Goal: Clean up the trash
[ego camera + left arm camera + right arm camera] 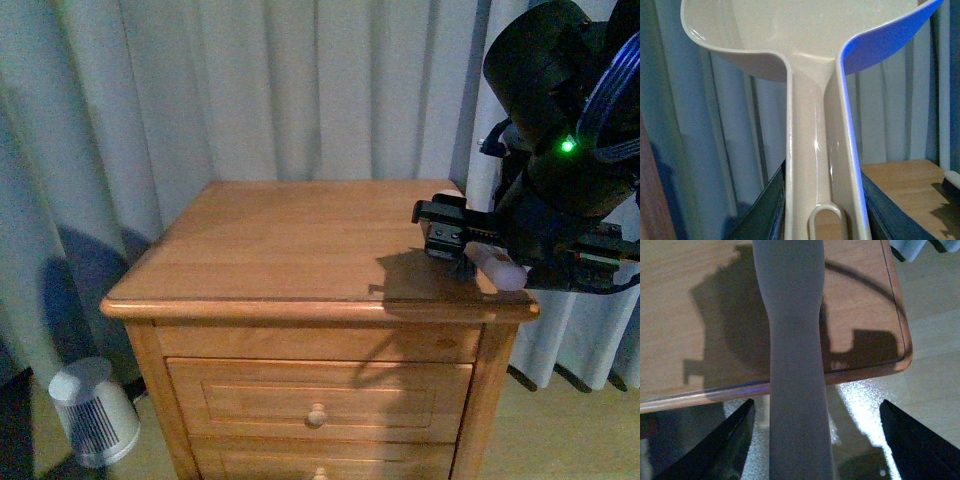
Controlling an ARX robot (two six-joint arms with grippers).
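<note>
One pincer, right, gripping handle over nightstand

From where I stand, no writing, number or brand can be read anywhere. The only label-like thing is a small pale strip with red and green marks on the housing of the right arm. It is too small and blurred to make out.
</note>
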